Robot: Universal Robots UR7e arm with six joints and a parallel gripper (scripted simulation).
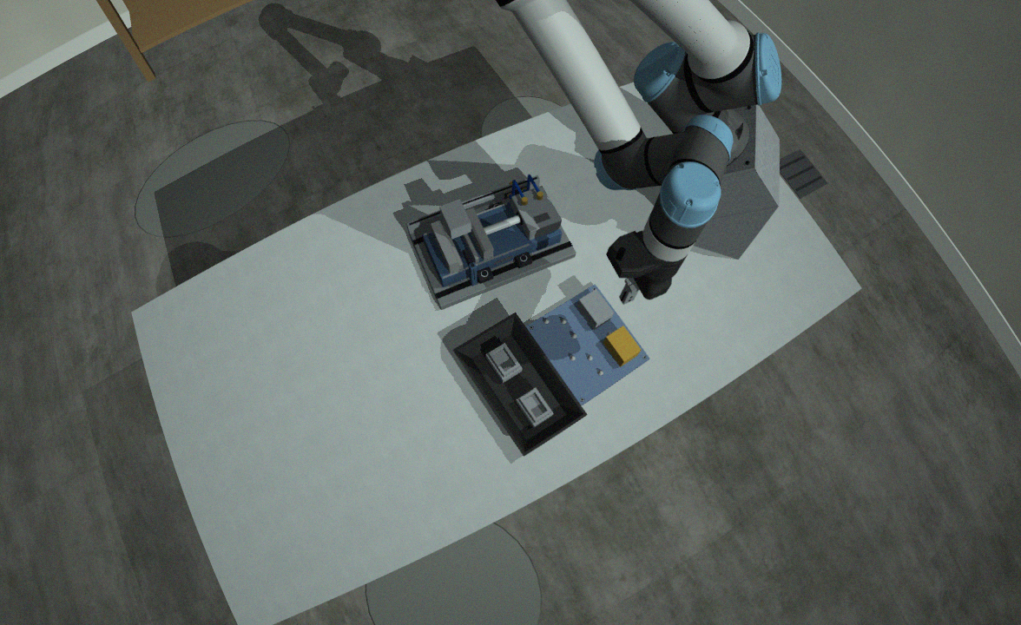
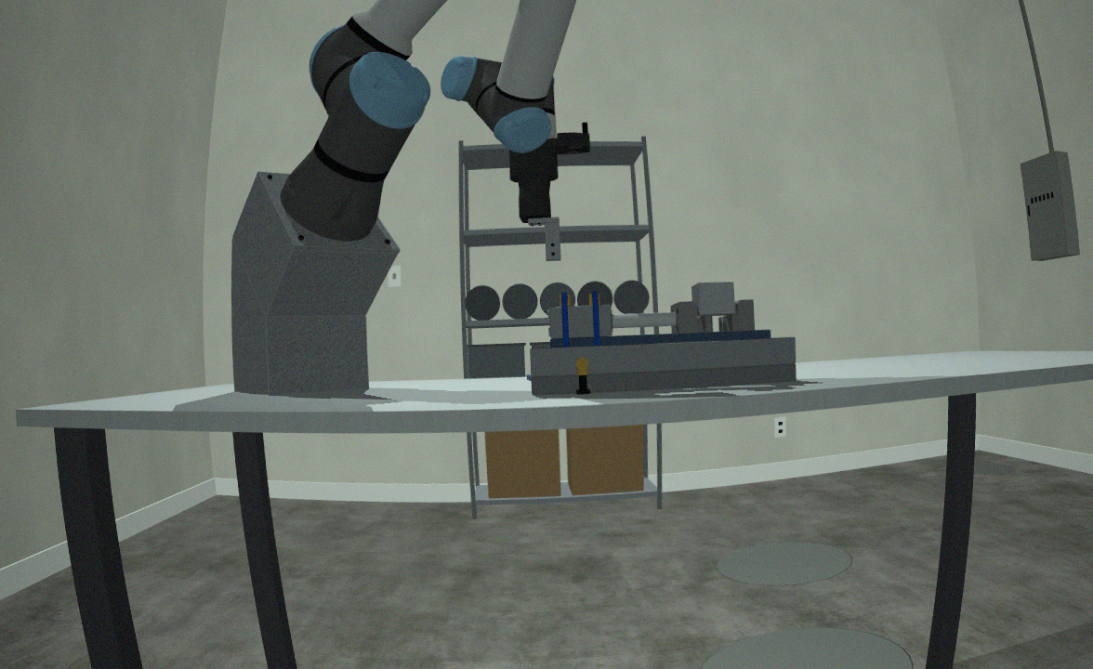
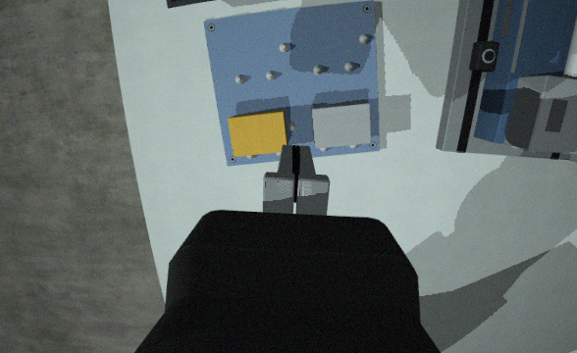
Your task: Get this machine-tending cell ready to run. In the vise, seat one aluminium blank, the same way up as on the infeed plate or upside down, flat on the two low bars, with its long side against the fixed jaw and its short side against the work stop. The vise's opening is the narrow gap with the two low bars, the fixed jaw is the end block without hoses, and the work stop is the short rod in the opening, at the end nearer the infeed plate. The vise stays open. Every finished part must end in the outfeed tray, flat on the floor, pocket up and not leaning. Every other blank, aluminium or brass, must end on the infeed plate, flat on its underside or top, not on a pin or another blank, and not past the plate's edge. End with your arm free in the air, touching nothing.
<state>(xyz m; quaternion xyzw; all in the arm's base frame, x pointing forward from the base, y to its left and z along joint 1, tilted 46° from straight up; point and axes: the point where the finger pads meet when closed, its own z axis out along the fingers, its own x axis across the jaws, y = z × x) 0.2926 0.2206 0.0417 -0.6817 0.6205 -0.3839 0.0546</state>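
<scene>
One aluminium blank [image 3: 340,126] flat on infeed plate [image 3: 249,54], beside brass blank [image 3: 256,133]. Judged rigid, smooth, fairly light; best taken across long sides. Gripper [image 3: 295,156] closed, empty, aloft.

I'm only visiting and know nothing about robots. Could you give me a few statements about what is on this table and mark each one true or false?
1. The gripper is shut and holds nothing. True.
2. Two finished parts lie in the black outfeed tray. True.
3. The brass blank sits in the vise. False: it lies on the blue infeed plate, beside the aluminium blank.
4. The gripper is pressing on the aluminium blank. False: the exterior view shows it well above the table.
5. The two blanks on the plate are stacked. False: they lie side by side, apart.
</scene>
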